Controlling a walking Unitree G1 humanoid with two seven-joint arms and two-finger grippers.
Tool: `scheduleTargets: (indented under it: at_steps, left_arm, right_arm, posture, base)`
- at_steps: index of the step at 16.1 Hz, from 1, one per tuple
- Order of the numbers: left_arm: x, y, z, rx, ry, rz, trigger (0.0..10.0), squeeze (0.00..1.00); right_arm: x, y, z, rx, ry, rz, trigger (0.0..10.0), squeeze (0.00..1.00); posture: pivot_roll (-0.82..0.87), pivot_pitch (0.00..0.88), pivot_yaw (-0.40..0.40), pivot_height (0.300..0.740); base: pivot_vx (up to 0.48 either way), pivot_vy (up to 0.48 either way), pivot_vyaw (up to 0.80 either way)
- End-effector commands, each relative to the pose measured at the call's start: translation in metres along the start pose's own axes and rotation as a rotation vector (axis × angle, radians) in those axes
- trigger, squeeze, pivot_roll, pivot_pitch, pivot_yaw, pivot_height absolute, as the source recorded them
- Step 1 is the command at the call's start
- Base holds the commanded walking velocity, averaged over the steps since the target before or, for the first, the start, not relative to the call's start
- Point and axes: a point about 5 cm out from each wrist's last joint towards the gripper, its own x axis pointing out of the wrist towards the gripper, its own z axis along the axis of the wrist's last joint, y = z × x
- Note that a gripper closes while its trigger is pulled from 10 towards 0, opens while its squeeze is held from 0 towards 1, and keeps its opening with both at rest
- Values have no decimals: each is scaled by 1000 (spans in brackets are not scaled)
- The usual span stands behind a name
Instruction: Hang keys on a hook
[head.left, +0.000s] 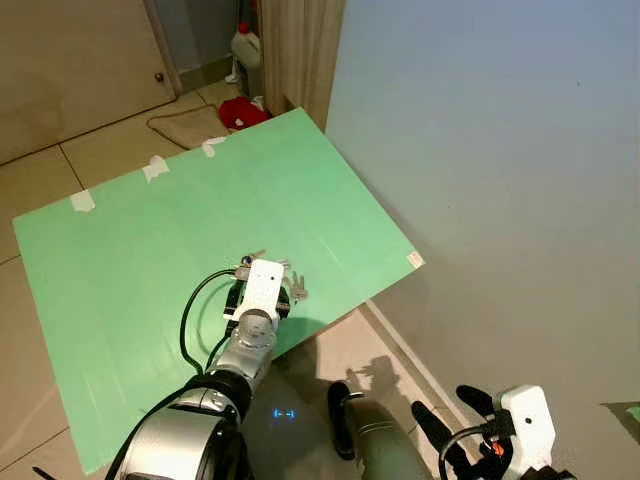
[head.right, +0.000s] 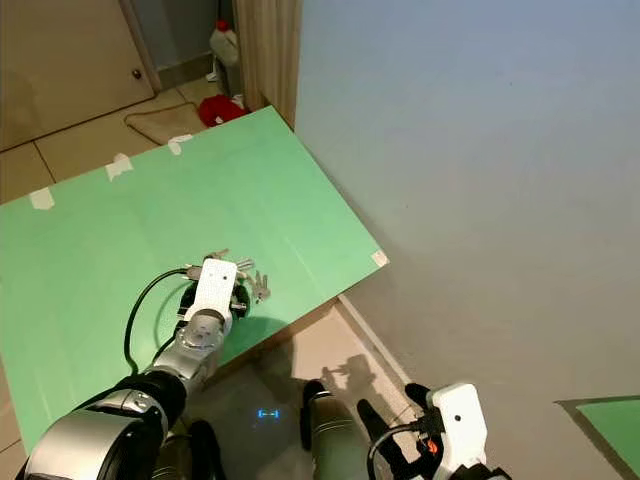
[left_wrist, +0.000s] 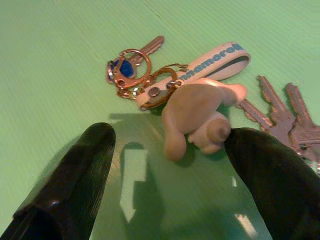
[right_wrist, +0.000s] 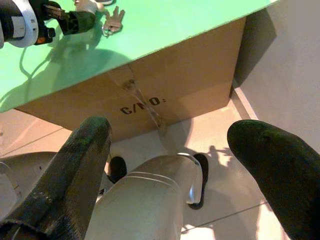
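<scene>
Keys: my bunch of keys (left_wrist: 200, 95) lies flat on the green board (head.left: 120, 260), near its front edge on the wall side; it is a ring cluster, a pale strap fob with blue lettering, a beige rubbery charm (left_wrist: 197, 120) and loose silver keys.
Left gripper: my left gripper (left_wrist: 170, 165) hangs just over the bunch, its 2 black fingers spread wide with nothing held; the charm sits between them, nearer the far one.
Key relation: the bunch lies straight ahead of and under my left fingers, its long axis running across the gap from the ring end to the silver keys, so closing should catch the charm at mid-bunch, I judge.
Right gripper: my right gripper (right_wrist: 165, 165) hangs idle above board height, just off the board's front edge, fingers wide, well apart from the keys.
Nearer arm: left, clearly.
Hook: I cannot make one out.
</scene>
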Motion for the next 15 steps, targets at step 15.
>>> scheduleTargets:
  at_steps: [15]
  left_arm:
    - [1,4,-1,55,-13,-129,10000,0]
  right_arm:
    - [-10,9,-8,18,55,-2,10000,0]
  posture:
    - [-462,294,-116,740]
  base:
    - [0,0,0]
